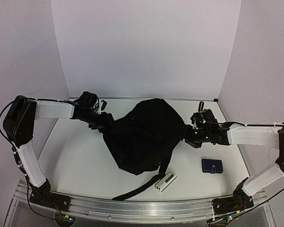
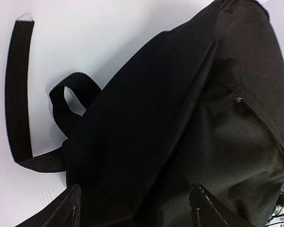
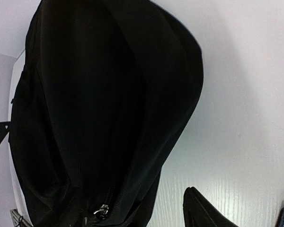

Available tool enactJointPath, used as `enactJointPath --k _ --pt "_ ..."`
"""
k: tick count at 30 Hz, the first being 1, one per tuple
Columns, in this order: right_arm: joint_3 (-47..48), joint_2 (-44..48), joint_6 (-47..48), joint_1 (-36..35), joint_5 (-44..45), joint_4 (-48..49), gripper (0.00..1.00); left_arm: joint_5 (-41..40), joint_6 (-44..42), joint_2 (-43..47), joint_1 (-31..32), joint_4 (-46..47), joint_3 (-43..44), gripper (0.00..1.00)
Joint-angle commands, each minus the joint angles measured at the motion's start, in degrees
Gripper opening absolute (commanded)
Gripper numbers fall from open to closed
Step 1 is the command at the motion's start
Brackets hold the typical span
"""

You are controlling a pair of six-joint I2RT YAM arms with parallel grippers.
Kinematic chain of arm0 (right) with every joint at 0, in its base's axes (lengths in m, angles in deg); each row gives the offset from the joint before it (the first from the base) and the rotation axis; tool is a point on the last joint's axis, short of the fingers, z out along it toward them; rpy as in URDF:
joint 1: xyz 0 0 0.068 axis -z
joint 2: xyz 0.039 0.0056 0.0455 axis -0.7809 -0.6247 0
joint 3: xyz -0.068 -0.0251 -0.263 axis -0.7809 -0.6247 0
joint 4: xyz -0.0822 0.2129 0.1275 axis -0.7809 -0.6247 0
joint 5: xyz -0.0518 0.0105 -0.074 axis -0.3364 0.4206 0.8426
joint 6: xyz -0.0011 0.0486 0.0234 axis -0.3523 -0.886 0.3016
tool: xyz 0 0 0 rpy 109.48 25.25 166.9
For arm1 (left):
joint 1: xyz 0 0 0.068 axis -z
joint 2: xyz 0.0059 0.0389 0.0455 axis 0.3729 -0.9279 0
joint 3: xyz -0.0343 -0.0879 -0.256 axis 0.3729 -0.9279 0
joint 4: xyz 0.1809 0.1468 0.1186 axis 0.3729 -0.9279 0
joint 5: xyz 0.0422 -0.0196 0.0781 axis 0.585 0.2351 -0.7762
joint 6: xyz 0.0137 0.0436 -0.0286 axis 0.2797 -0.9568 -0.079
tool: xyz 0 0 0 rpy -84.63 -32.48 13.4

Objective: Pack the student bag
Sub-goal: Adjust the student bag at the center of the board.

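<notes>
The student bag [image 1: 144,135], a big black fabric backpack, lies in the middle of the table, with one strap [image 1: 137,189] trailing toward the near edge. My left gripper [image 1: 106,124] is at the bag's left edge. Its fingers [image 2: 66,213] stand wide apart and open, with bag fabric [image 2: 170,118] between them. My right gripper [image 1: 187,135] is at the bag's right edge. Only one of its fingers [image 3: 206,213] shows, clear of the fabric with bare table between. A zipper pull [image 3: 102,210] hangs close to that gripper, and the other finger is hidden by the bag.
A small dark-blue pouch [image 1: 212,166] lies right of the bag, near the right arm. A white and silver oblong item [image 1: 165,181] rests by the bag's near edge. White walls close in the table on three sides. A loose strap [image 2: 19,94] lies on the white surface.
</notes>
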State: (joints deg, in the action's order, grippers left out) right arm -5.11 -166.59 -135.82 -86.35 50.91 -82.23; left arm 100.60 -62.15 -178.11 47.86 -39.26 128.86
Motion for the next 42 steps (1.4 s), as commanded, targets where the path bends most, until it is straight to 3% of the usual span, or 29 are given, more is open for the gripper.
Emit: enactJointPath --k 1,5,8,13,18,24,27,30,34,42 --pt "0.04 -3.48 -2.57 -1.02 -4.15 11.09 0.58 2.77 2.33 -2.2 0.14 5.04 0.58 0.76" --pt "3.91 -8.75 -0.61 -1.37 -4.4 12.97 0.32 9.23 4.81 -1.42 0.27 10.2 -3.94 0.62" --pt "8.23 -12.66 1.86 -1.41 -2.36 12.98 0.21 13.96 6.47 0.29 0.95 13.76 -8.15 0.5" --pt "16.3 -18.43 6.97 -1.17 2.27 12.19 0.17 14.86 9.18 3.68 5.79 13.64 -13.77 0.38" --pt "25.04 -25.53 10.82 0.4 4.91 10.4 0.17 10.51 11.94 9.98 13.15 11.06 -17.53 0.37" --pt "35.26 -31.42 15.5 1.5 7.81 4.85 0.3 10.59 15.92 19.82 14.99 10.44 -20.7 0.42" --pt "36.96 -29.79 17.03 1.5 8.36 2.36 0.51 8.67 15.48 24.56 14.74 4.93 -19.41 0.54" --pt "36.27 -26.0 17.15 1.39 8.32 0.98 0.61 7.37 15.01 25.9 12.18 -3.35 -14.96 0.7" --pt "33.66 -20.28 16.01 0.19 6.54 0.17 0.64 14.27 13.74 23.44 3.45 -10.04 -8.94 0.75" --pt "31.77 -17.68 8.85 -10.2 3.93 0.3 0.61 16.41 6.97 10.15 -2.17 -14.2 2.9 0.79"
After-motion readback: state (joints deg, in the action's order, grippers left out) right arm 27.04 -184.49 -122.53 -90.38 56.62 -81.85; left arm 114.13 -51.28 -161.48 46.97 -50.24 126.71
